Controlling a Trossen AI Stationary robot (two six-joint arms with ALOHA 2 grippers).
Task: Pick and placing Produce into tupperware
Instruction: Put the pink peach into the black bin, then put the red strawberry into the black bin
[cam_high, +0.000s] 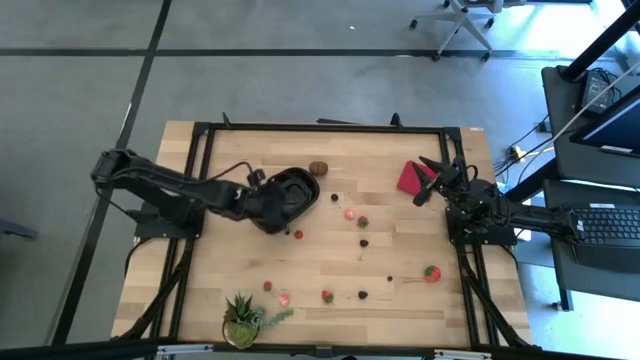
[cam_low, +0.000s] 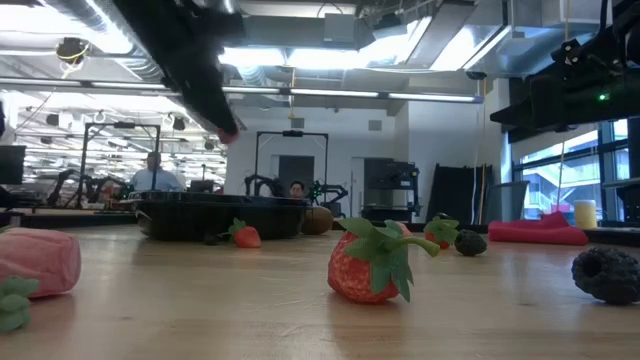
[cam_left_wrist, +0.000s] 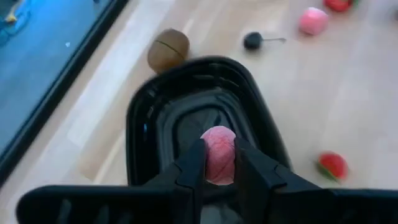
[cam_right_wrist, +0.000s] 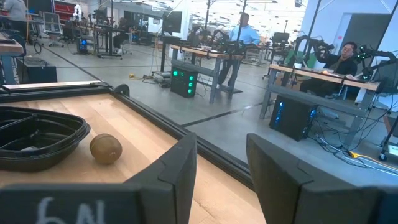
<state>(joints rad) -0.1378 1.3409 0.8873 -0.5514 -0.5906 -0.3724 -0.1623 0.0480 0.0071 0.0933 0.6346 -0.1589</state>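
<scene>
The left pincer (cam_left_wrist: 219, 167) grips a pink fruit piece (cam_left_wrist: 218, 151) above the black tray (cam_left_wrist: 147, 121). The piece appears light, soft and rounded: hold across its middle, gently. The right pincer (cam_right_wrist: 221, 168) waits part open beside the red square (cam_high: 412, 178).

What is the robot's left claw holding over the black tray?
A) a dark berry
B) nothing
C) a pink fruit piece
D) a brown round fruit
C: the left gripper pinches a pink fruit piece between its fingers, above the black tray.
</scene>
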